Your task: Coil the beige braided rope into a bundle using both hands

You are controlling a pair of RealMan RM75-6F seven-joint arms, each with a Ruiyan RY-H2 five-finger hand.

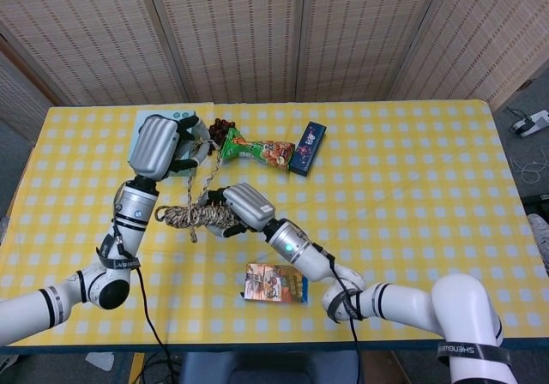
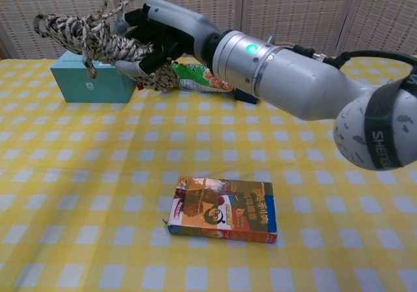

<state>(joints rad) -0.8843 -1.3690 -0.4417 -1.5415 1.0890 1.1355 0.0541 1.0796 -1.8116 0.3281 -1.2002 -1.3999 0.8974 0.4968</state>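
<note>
The yellow-and-white checked tablecloth (image 1: 412,187) lies under both arms. The right hand (image 1: 243,207) grips one end of the beige braided rope bundle (image 1: 190,216), held off the cloth with its loops sticking out to that hand's left. The left hand (image 1: 161,147) is above and behind, fingers closed on a rope strand (image 1: 206,171) running down to the bundle. The teal tissue box (image 2: 91,80) sits behind the left hand. The orange snack box (image 2: 223,210) lies below the right forearm. The green snack packet (image 1: 257,151) lies beyond the right hand.
</note>
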